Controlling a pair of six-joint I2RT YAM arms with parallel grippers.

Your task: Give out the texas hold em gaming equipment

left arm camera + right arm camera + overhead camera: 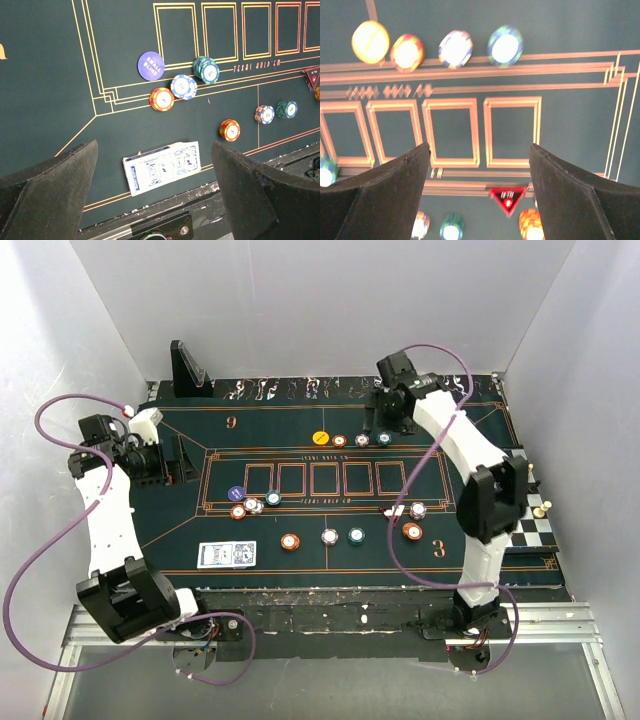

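A dark green felt poker mat (150, 530) lies between plain white walls (300, 300). At left, my left claw (154, 145) hangs with its fingers spread wide, holding nothing. A stack of blue-backed playing cards (162, 166) lies by the mat's near edge. Small round poker chips (182, 86) dot the middle. At right, my right claw (479, 145) gapes empty near a far row of four chips (455, 48).
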